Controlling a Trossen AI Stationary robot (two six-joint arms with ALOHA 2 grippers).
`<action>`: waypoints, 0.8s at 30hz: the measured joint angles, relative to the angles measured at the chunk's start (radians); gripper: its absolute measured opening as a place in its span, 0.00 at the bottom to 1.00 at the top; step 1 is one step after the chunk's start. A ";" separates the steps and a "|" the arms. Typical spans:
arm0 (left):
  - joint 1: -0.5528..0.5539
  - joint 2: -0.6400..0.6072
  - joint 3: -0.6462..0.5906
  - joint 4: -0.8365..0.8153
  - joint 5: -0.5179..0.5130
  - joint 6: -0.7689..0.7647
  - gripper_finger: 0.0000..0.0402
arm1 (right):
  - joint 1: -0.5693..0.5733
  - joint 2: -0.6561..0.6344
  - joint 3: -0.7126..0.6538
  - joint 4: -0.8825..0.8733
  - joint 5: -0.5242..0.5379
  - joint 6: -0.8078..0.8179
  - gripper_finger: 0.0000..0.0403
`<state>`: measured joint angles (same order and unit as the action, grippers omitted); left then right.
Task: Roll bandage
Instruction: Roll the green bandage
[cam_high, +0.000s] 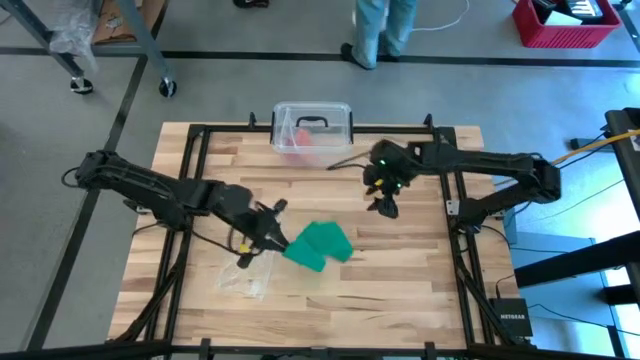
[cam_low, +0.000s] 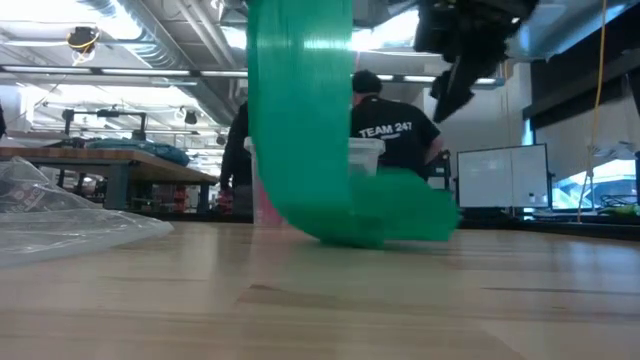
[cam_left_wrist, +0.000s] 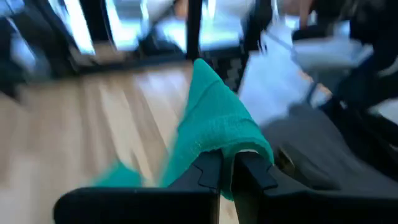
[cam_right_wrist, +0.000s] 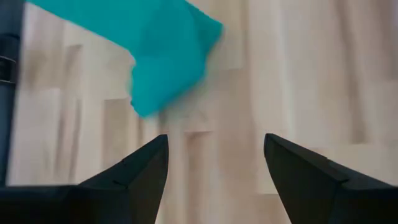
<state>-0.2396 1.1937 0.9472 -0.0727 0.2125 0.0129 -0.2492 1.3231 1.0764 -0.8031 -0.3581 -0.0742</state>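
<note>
The green bandage (cam_high: 318, 245) lies partly on the table's middle, and one end of it is raised. In the low view the bandage (cam_low: 300, 110) drops as a broad strip to the wood and curls toward its free end (cam_low: 420, 215). My left gripper (cam_high: 282, 240) reaches in from the table's left and is shut on the raised end. My right gripper (cam_high: 385, 207) hangs open above the table, a little to the right of the bandage, with nothing between its fingers (cam_right_wrist: 217, 162). The bandage (cam_right_wrist: 161, 56) shows ahead of it. My left gripper (cam_left_wrist: 227, 165) pinches the bandage's raised end (cam_left_wrist: 239, 146) between its two fingers, where the cloth is bunched over the fingertips. The fingers come from the table's left, slanting slightly down. The strip hangs below them, and its lower bend (cam_low: 345, 232) rests on the table.
A clear plastic box (cam_high: 312, 128) with a black handle stands at the far edge, in the middle. A crumpled clear wrapper (cam_high: 248, 277) lies near the front left, below my left gripper. Bare wood lies to the right and front. A person (cam_low: 390, 130) stands beyond the table.
</note>
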 joint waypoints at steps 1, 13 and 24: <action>-0.004 -0.014 0.000 0.030 -0.030 0.013 0.03 | 0.013 -0.029 -0.033 0.029 -0.002 0.027 0.66; -0.012 -0.041 0.001 0.244 -0.381 0.120 0.03 | 0.324 -0.308 -0.332 0.875 0.324 0.129 0.66; 0.081 -0.042 0.001 0.288 -0.384 0.171 0.03 | 0.400 -0.186 -0.445 1.446 0.445 0.115 0.66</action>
<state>-0.1582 1.1522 0.9478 0.2151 -0.1711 0.1842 0.1509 1.1371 0.6313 0.6431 0.0868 0.0411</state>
